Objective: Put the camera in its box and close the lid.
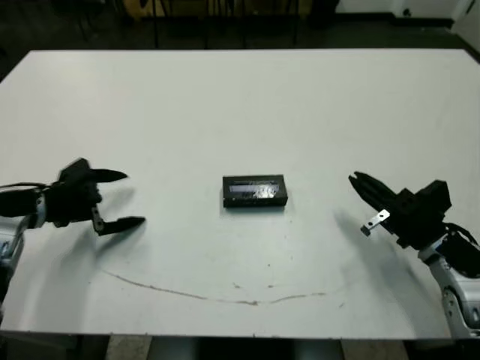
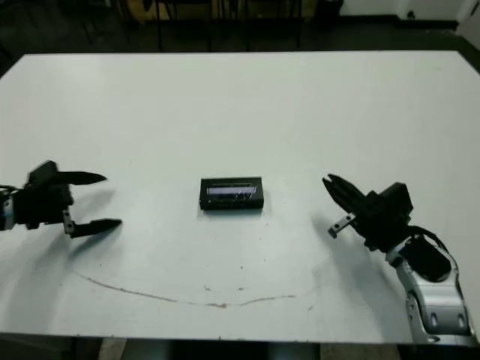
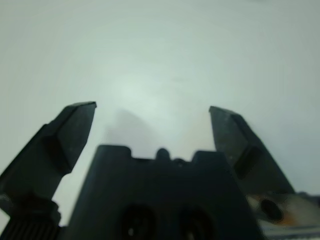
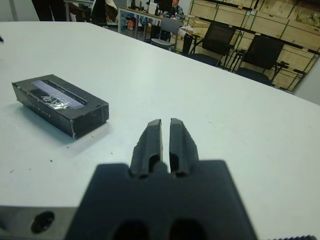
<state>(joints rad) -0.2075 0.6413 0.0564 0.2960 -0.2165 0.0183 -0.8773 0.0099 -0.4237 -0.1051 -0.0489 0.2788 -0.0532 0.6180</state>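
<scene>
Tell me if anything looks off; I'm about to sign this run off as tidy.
Nothing stands out. The lid sits square on the box, alone mid-table. Both tools are clear of it, left tool open, right tool shut. Only oddity: a faint brownish line marks the table.

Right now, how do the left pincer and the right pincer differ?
The left pincer is open, its fingers spread wide, while the right pincer is shut, its fingers nearly touching. The left pincer sits to the left of the closed box, the right pincer to its right. The left wrist view shows only bare table; the right wrist view shows the box. Both are empty and apart from the box.
</scene>
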